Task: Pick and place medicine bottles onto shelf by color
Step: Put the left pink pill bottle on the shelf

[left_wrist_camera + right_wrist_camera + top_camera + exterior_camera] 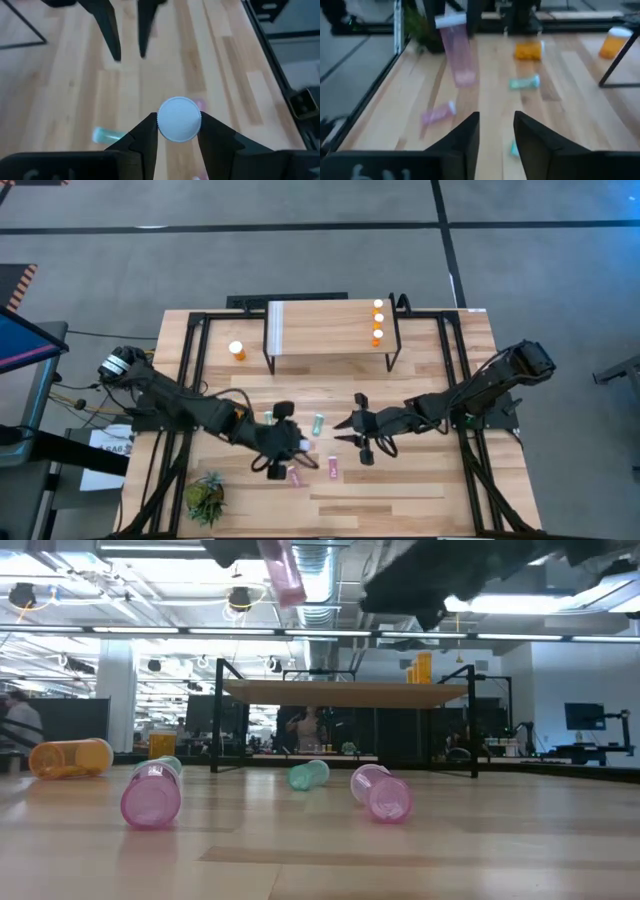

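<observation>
The left gripper (178, 131) is clamped on a pink bottle (458, 52) by its white cap (179, 119), one jaw on each side of the cap. The bottle hangs cap-up, clear of the tabletop (400, 500) (the low view shows its pink body (284, 572) at the top of the frame, above the lying bottles).

The right gripper (495, 131) is positioned near the middle of the tabletop, facing the left gripper. Its jaws stand slightly apart with nothing between them.

Bottles on the tabletop:
- Two pink bottles (151, 794) and (384, 793), on their sides toward the near edge.
- A teal-green bottle (308, 774), on its side between the grippers and the shelf. A further teal-green bottle (269, 417) lies beside the left arm.
- An orange bottle (237, 351), near the shelf's left end (standing upright in the low view).

The shelf (330, 330) stands at the far side of the tabletop. Three orange bottles (377, 322) stand upright in a row at its right end; the pale panel (274, 328) is at the left end.

A small green plant (205, 498) sits at the near left corner.
</observation>
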Available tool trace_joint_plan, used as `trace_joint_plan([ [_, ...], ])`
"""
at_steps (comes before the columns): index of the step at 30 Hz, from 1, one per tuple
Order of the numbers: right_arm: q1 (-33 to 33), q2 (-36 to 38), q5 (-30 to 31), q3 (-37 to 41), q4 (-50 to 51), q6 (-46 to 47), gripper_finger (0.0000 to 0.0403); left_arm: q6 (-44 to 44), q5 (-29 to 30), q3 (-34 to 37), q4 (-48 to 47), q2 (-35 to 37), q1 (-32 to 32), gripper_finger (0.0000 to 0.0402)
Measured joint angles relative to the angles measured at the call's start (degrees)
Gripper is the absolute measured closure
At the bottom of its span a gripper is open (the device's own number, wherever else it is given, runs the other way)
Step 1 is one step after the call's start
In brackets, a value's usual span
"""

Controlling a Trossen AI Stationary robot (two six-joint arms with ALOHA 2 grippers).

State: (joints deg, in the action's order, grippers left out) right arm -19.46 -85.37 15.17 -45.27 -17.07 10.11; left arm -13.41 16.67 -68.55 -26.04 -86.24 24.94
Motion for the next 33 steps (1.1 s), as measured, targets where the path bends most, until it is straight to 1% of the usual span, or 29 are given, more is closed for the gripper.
trace_joint_plan([
  [3, 1.0, -0.4, 0.0, 0.2, 0.6, 0.0, 0.0235, 1.2, -0.2, -0.4, 1.1, 0.0, -1.4, 0.0293],
  [10, 1.9, -0.3, 0.0, 0.1, -3.4, 0.0, 0.0166, 3.2, 0.1, -0.5, 4.1, 0.0, -2.6, 0.0293],
  [13, 1.9, -0.3, 0.0, 0.1, -4.0, 0.0, 0.0147, 3.8, 0.1, -0.5, 5.6, 0.0, -2.5, 0.0293],
  [17, 1.9, -0.3, -0.1, 0.1, -6.0, -0.9, 0.0141, 5.2, 0.1, -0.5, 7.2, 0.0, -2.5, 0.0293],
  [20, 1.5, -0.3, -1.6, 0.1, -7.1, -1.4, 0.0141, 5.3, 0.4, -0.5, 7.9, 0.0, -2.6, 0.0293],
  [26, 0.7, -0.3, -2.9, 0.1, -7.0, -1.3, 0.0141, 5.7, 2.2, -0.5, 8.0, 0.0, -2.6, 0.0293],
  [33, 0.5, -0.3, -2.9, 0.1, -7.7, -1.1, 0.0142, 5.8, 2.2, -0.5, 9.7, 0.0, -2.5, 0.0293],
])
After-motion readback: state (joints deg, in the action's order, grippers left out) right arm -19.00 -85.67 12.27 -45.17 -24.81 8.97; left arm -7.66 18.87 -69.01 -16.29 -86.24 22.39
